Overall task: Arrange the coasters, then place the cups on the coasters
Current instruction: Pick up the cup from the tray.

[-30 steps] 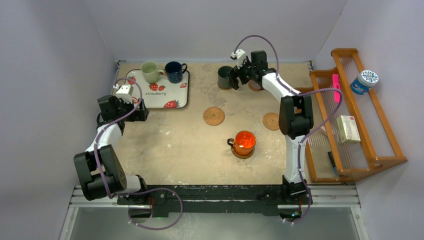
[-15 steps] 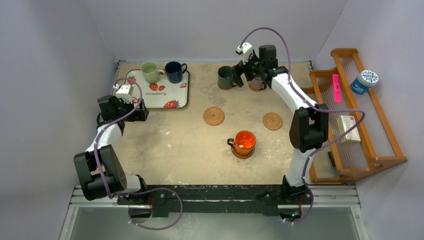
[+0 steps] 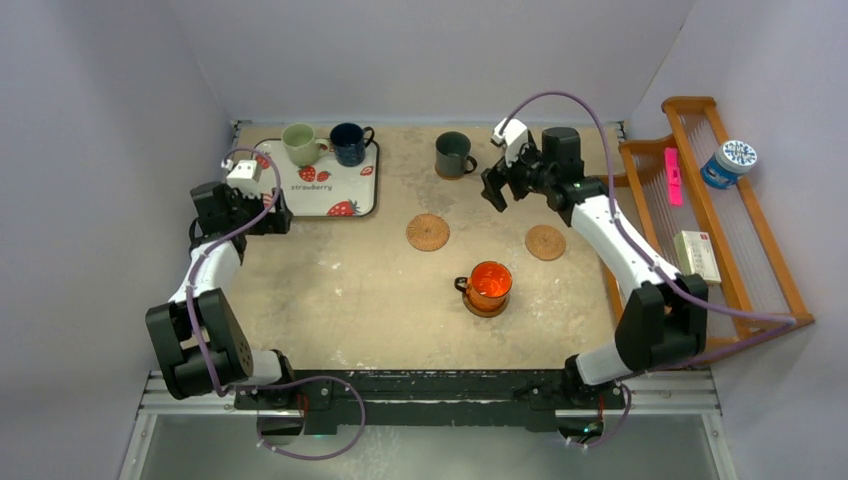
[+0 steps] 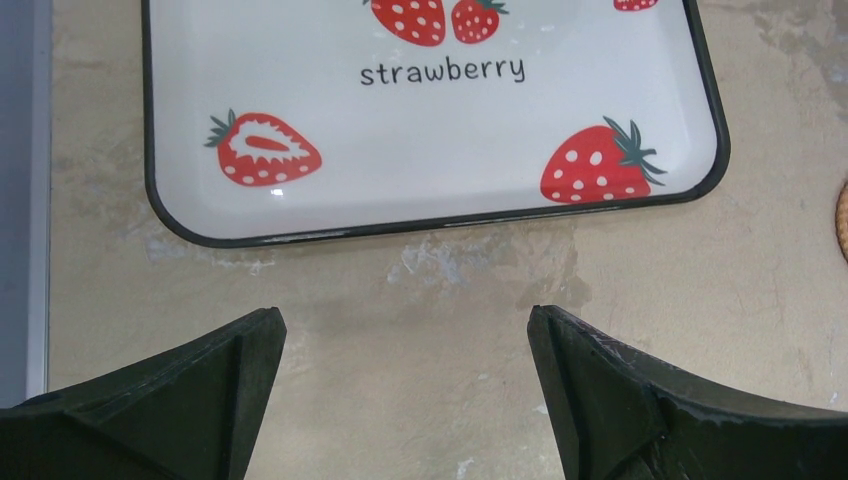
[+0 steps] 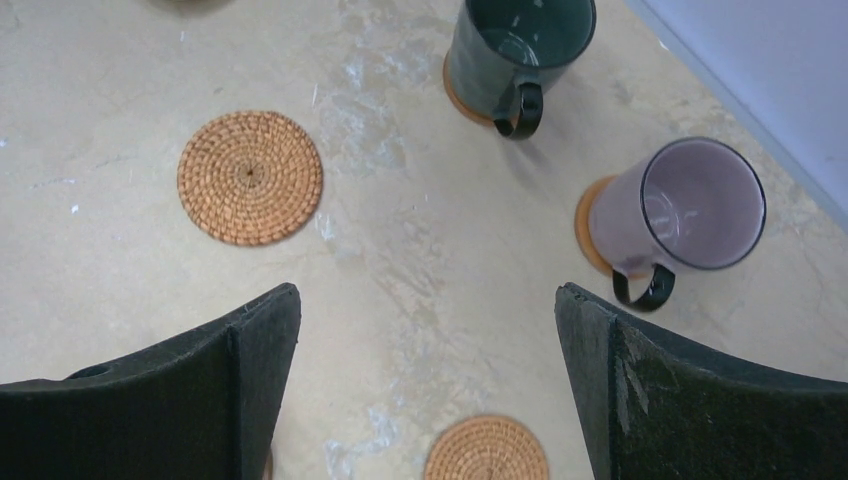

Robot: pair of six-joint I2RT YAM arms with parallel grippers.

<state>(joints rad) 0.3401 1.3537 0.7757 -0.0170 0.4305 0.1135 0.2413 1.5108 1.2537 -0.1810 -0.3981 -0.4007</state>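
Observation:
The pale green cup (image 3: 298, 143) and the navy cup (image 3: 348, 143) stand on the strawberry tray (image 3: 330, 190). The dark green cup (image 3: 453, 155) (image 5: 518, 45) sits on a tan coaster (image 5: 456, 88). Beside it the mauve cup (image 5: 690, 205) sits on another tan coaster (image 5: 590, 228); my right wrist hides it from above. The orange cup (image 3: 490, 283) rests on a dark coaster (image 3: 487, 308). Two woven coasters (image 3: 428, 232) (image 3: 545, 242) lie bare. My right gripper (image 3: 497, 190) (image 5: 428, 300) hangs open above the table near the mauve cup. My left gripper (image 3: 268, 212) (image 4: 405, 330) is open just short of the tray's near edge (image 4: 440, 222).
A wooden rack (image 3: 715, 230) stands along the right side, holding a blue-and-white lidded jar (image 3: 728, 163), a pink item (image 3: 672, 175) and a small box (image 3: 697, 257). Grey walls close in the back and the left.
My right gripper has drawn back from between the dark green and mauve cups, rightwards and nearer, its elbow swinging out right. The left gripper has edged slightly towards the tray.

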